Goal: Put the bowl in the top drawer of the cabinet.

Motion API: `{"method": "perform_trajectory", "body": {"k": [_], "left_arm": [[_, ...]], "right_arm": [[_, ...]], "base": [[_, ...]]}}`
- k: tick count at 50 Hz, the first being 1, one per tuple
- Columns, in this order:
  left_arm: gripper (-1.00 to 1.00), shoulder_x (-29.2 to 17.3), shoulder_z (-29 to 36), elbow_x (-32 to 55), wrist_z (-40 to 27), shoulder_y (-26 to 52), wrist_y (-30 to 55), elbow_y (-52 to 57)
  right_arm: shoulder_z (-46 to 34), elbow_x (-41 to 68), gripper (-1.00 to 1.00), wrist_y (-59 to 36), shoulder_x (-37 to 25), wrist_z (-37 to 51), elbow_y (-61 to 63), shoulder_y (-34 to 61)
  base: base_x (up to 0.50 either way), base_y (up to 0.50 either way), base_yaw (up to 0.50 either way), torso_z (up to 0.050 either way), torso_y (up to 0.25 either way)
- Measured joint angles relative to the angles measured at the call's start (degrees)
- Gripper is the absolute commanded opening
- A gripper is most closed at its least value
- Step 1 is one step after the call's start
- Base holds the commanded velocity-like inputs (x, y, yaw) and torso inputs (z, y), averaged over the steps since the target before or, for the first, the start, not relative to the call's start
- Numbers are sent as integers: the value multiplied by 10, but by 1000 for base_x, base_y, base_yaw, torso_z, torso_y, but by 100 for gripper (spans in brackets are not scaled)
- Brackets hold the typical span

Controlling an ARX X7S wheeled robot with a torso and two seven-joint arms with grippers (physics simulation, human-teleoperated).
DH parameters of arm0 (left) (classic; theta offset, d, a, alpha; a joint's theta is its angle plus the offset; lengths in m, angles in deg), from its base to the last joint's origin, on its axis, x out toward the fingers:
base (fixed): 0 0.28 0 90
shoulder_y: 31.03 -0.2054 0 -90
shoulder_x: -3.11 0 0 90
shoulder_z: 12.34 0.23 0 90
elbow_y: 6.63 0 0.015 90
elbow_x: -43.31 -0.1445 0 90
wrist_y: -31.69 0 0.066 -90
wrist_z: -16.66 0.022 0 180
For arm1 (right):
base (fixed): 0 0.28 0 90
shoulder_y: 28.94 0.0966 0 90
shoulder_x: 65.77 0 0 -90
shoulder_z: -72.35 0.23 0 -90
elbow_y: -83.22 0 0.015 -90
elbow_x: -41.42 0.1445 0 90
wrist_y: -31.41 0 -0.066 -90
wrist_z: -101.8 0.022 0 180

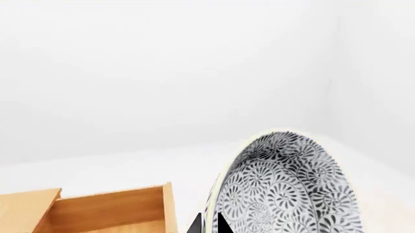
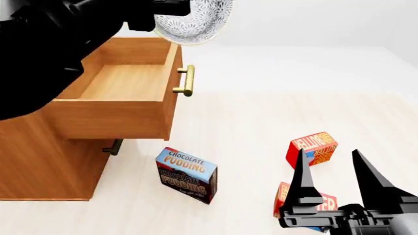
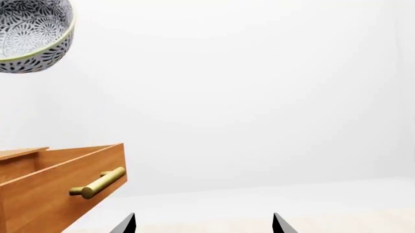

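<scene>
Now I have the bowl (image 2: 194,19) up in the left gripper (image 2: 171,10), above the pulled-out top drawer (image 2: 124,83).
Its jaws grip the rim; the right gripper (image 2: 333,169) hangs with jaws wide over the boxes (image 2: 312,148).

Left gripper (image 2: 171,8) largely cut off by the head view's top edge, its jaws' hold on the bowl (image 2: 194,19) unreadable. Lower drawer handle (image 2: 113,147) half hidden under the top drawer (image 2: 124,105). Lowest red box (image 2: 324,202) at lower right mostly masked behind the right gripper (image 2: 336,169).
</scene>
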Motion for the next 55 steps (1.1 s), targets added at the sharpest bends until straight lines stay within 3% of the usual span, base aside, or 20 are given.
{"method": "perform_trajectory", "body": {"k": [28, 55], "left_arm": [[-100, -34, 4, -143, 53, -29, -45, -132], [-100, -17, 46, -227, 69, -76, -72, -206]], "right_arm": [[-7, -6, 100, 7, 0, 1, -4, -1], [-13, -9, 100, 18, 2, -2, -19, -4]], "base": [[0, 0, 0, 0, 0], [0, 0, 0, 0, 1]]}}
